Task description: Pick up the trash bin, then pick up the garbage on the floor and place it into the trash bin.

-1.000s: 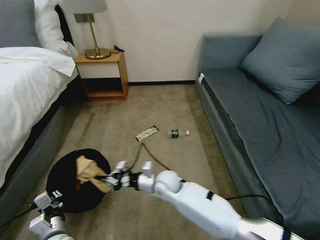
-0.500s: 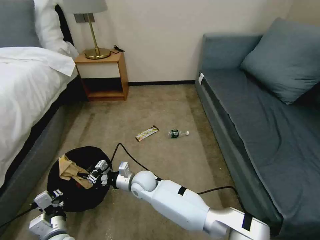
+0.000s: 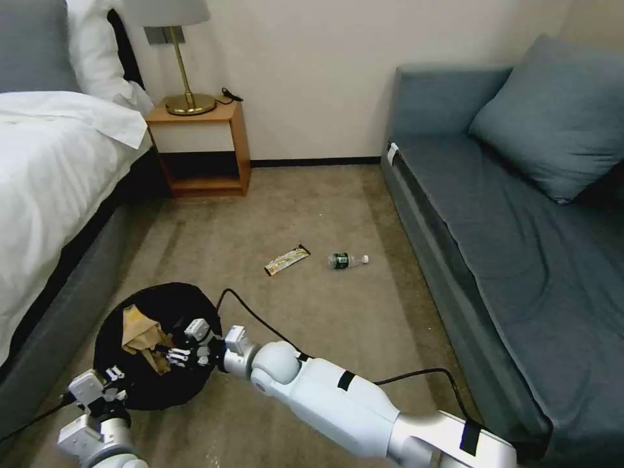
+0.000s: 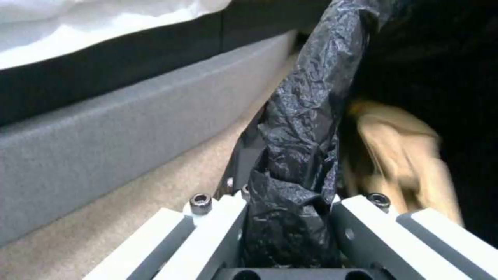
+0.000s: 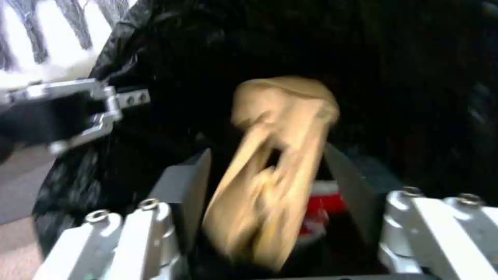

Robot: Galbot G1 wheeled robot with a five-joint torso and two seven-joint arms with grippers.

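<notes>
The black bag-lined trash bin [image 3: 195, 380] is held up at the lower left. My left gripper [image 3: 107, 385] is shut on its bagged rim [image 4: 306, 116]. My right gripper [image 3: 177, 348] reaches over the bin's mouth, its fingers [image 5: 194, 186] spread apart. Crumpled brown paper [image 3: 140, 328] hangs loose between them inside the bin [image 5: 280, 128]. A red-and-white wrapper [image 5: 324, 210] lies deeper in the bin. On the floor ahead lie a long yellow-green snack wrapper [image 3: 286, 260] and a small clear bottle [image 3: 346, 260].
A bed [image 3: 52, 169] runs along the left, close to the bin. A wooden nightstand [image 3: 201, 149] with a lamp stands against the far wall. A blue-grey sofa [image 3: 507, 214] lines the right side. A black cable [image 3: 260, 322] trails across the carpet from my right arm.
My right arm swung left, carrying the brown paper from the bin's edge to over its mouth. The paper now sits lower, loose between the spread fingers. The left gripper held still.
</notes>
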